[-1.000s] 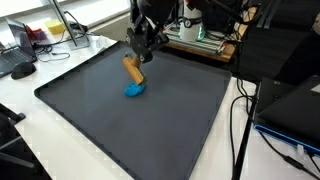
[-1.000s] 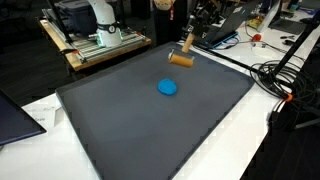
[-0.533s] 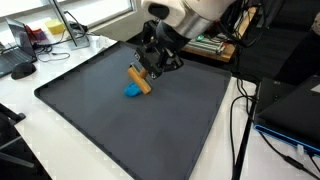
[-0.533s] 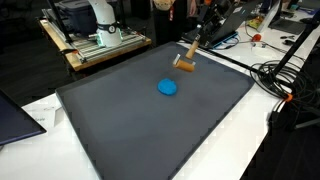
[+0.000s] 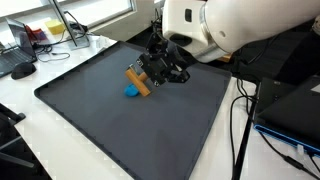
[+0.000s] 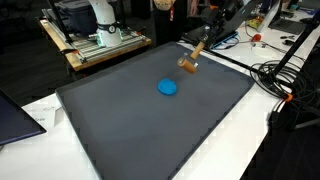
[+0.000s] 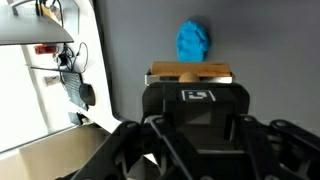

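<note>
- Gripper (image 5: 153, 71) clamped on a tan wooden piece (image 5: 137, 80); its black fingers close on the piece's upper end, and the piece slants down and away from them
- In the wrist view the gripper (image 7: 190, 90) fills the lower half of the picture, and the wooden piece (image 7: 190, 73) shows as a flat tan bar lying across just past the fingertips
- In an exterior view the wooden piece (image 6: 188, 65) looks like a short thick head on a thinner stem that runs up towards the dark fingers; it hangs over the far part of the dark mat (image 6: 120, 120), near the mat's far edge
- A blue lump (image 5: 132, 91) lies on the dark mat (image 5: 100, 110); here the lower end of the wooden piece overlaps its top, so whether they touch cannot be told from this side
- From the opposite side the blue lump (image 6: 168, 87) sits flat on the mat with a clear gap between it and the wooden piece, so the two are apart
- The wrist view puts the blue lump (image 7: 193, 40) straight beyond the wooden piece, on bare mat
- The robot's white arm (image 5: 235, 25) bulks large above the gripper
- The mat rests on a white table (image 5: 30, 105); cables (image 6: 275, 80) trail beside the mat's edge, and a laptop (image 6: 15, 115) lies off one corner
</note>
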Available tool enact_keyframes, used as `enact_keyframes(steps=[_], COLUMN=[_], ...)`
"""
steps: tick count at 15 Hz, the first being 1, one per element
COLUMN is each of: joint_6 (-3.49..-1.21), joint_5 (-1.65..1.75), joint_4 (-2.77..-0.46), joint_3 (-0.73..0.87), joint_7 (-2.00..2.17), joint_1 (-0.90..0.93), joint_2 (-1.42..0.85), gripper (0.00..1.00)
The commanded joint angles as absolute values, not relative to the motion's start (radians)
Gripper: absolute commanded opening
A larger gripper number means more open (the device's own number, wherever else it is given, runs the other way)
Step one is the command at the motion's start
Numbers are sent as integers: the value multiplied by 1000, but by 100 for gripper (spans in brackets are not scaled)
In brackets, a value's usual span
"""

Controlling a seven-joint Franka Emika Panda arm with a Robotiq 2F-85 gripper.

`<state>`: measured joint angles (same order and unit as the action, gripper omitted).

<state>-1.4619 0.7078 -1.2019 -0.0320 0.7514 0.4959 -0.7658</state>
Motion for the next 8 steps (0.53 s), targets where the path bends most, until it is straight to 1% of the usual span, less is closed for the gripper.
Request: enact_keyframes(steps=[1,8], joint_6=[-1385,-1369], joint_5=[777,785], joint_4=[-1047,-915], joint_3=[-1,11], joint_7=[706,653], joint_1=[538,550], joint_2=[-853,-953], gripper=[23,23])
